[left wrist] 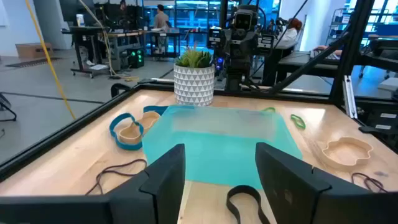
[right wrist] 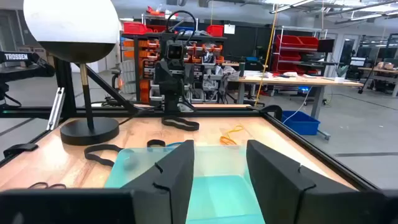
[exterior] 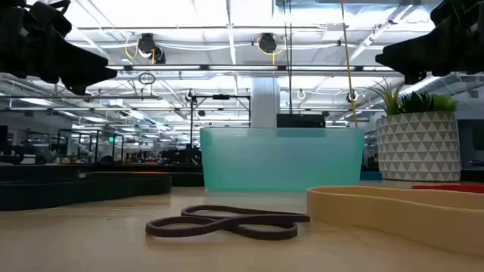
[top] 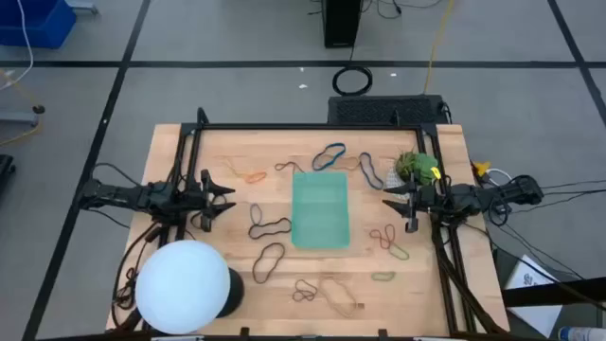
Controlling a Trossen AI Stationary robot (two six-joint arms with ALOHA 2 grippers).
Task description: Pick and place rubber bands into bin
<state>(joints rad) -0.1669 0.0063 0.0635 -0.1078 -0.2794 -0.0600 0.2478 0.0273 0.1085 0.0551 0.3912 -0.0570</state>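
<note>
"TROSSEN" lettering on left arm [right wrist: 25,62], white-on-black.

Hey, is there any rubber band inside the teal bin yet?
No: in the high view the bin holds nothing, and the rubber bands lie scattered on the table around it.
</note>
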